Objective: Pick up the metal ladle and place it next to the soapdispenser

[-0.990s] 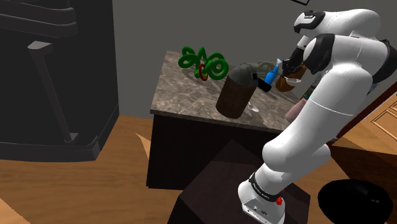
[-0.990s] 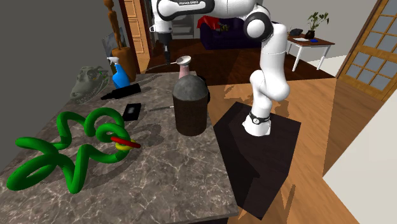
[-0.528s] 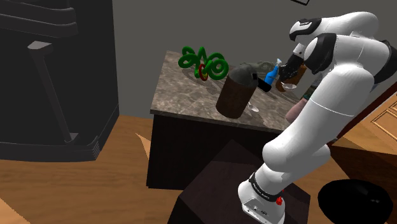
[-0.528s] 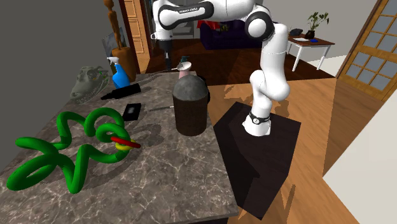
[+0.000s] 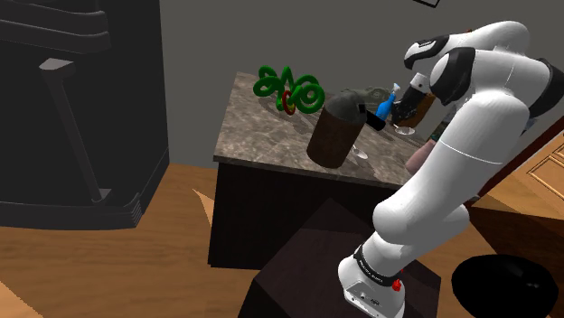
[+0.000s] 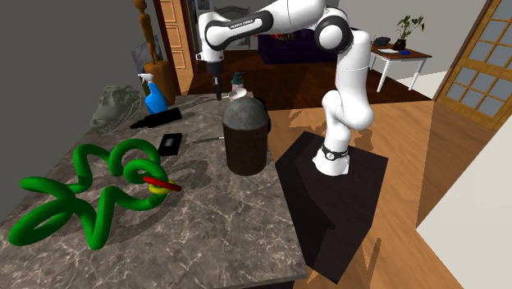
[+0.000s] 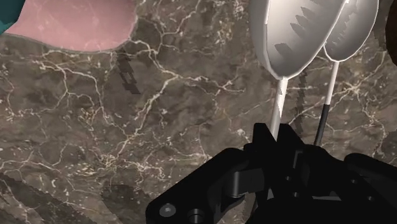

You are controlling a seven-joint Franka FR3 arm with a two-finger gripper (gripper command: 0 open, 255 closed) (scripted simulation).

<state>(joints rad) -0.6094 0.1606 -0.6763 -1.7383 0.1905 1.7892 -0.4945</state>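
Wrist view: one ladle [image 7: 287, 38], its pale stem clasped in the closed jaws of the gripper [image 7: 277, 135]; a second pale bowl [image 7: 348, 32] showed beside it
Ladle's place: hung over the marble bench [image 7: 159, 127] by one pink soap dispenser [image 7: 76, 22], near the second exterior view's far edge
Others: one dark jar [image 6: 246, 135], one blue spray bottle [image 6: 153, 97]
Writing: lettering on the arm [image 6: 246, 16] was unreadable

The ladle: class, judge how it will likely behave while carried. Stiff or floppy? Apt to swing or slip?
Probably stiff: the ladle shows a thin handle running straight out of the gripper. Likely bowl-heavy: the wide bowl sits just beyond the grip, so it may pivot. Its smooth surface could slip.
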